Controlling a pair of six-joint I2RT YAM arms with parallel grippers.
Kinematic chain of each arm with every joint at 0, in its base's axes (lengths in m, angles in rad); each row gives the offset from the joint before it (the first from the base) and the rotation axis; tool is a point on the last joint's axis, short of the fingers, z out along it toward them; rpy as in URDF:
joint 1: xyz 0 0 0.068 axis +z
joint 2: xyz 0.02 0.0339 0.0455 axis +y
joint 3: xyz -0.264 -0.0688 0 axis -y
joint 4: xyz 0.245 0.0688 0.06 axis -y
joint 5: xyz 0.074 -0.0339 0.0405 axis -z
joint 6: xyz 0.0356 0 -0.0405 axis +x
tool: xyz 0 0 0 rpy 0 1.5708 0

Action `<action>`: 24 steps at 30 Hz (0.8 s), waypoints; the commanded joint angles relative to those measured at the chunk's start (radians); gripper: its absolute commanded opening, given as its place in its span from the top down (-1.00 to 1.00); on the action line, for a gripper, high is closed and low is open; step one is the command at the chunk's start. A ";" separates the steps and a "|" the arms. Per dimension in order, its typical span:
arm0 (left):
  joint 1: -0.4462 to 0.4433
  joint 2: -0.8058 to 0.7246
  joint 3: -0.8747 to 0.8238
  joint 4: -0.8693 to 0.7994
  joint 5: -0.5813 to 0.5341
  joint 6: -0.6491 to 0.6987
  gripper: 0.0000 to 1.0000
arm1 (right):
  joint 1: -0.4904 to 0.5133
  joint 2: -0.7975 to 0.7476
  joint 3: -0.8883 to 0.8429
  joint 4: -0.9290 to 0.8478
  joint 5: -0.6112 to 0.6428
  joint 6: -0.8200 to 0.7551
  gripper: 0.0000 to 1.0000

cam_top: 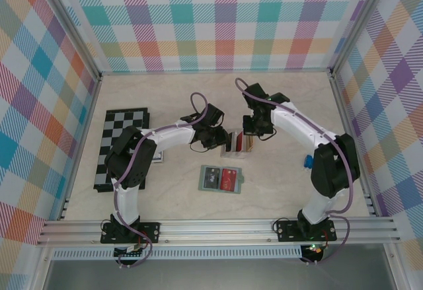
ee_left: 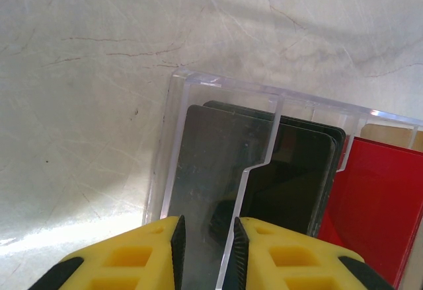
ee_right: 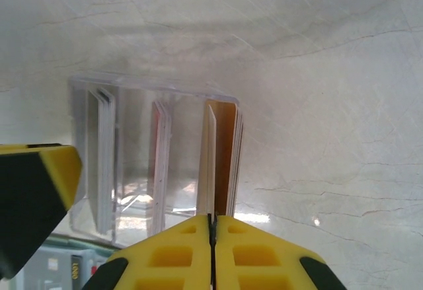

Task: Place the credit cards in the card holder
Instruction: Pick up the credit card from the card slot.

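A clear tray (cam_top: 238, 142) stands at mid-table, holding upright credit cards: dark grey (ee_left: 211, 171), black (ee_left: 297, 178), red (ee_left: 380, 204) and orange-tan (ee_right: 225, 158). My left gripper (ee_left: 206, 250) (cam_top: 221, 138) is narrowly closed across the tray's end compartment, where the grey card stands. My right gripper (ee_right: 212, 227) (cam_top: 252, 131) is closing above the orange-tan card in the far-right compartment. The sage-green card holder (cam_top: 242, 183) lies open nearer the arms' bases, with a black card (cam_top: 211, 178) and a red card (cam_top: 229, 179) on it.
A chessboard (cam_top: 122, 148) lies on the left of the table. A small blue object (cam_top: 308, 161) sits beside the right arm. Checked walls enclose the table on three sides. My left gripper's yellow finger (ee_right: 33, 197) stands beside the tray in the right wrist view.
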 commanded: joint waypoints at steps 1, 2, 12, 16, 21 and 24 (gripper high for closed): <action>0.008 -0.001 -0.039 -0.058 -0.019 -0.003 0.45 | 0.002 -0.040 0.032 -0.001 -0.035 0.001 0.88; 0.007 -0.005 -0.039 -0.059 -0.020 -0.003 0.45 | 0.002 -0.046 0.035 0.000 -0.046 0.003 0.88; 0.007 -0.125 -0.084 -0.017 -0.020 -0.017 0.33 | 0.001 -0.208 -0.054 0.098 -0.140 0.061 0.95; 0.008 -0.201 -0.105 -0.022 -0.045 -0.006 0.09 | 0.002 -0.311 -0.158 0.184 -0.212 0.086 0.97; 0.009 -0.325 -0.189 -0.058 -0.110 -0.007 -0.10 | 0.027 -0.409 -0.310 0.246 -0.286 0.164 0.97; 0.009 -0.383 -0.262 -0.081 -0.124 -0.006 -0.11 | 0.101 -0.441 -0.399 0.260 -0.247 0.209 0.96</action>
